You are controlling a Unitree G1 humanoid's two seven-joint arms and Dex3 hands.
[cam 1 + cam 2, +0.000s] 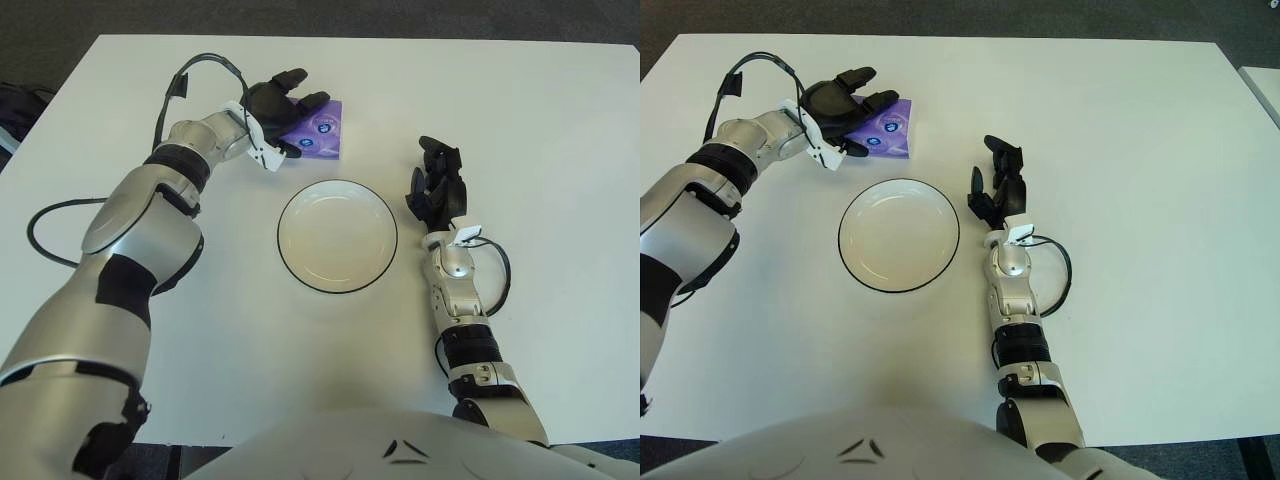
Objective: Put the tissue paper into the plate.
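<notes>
White table (pixel 560 120) below. Purple tissue pack (pixel 322 131) just beyond plate (pixel 337 236), under left hand (pixel 283 112), fingers spread, not yet clasped. Reach step; next needed closing, lifting. Right hand (pixel 436 190) right of plate, grip unclear.

purple tissue pack (pixel 322 133) with little blue-white round logos at 12 o'clock, cream plate (pixel 337 236) had a thin black rim, plain white table (pixel 560 140), black-fingered hands
</notes>
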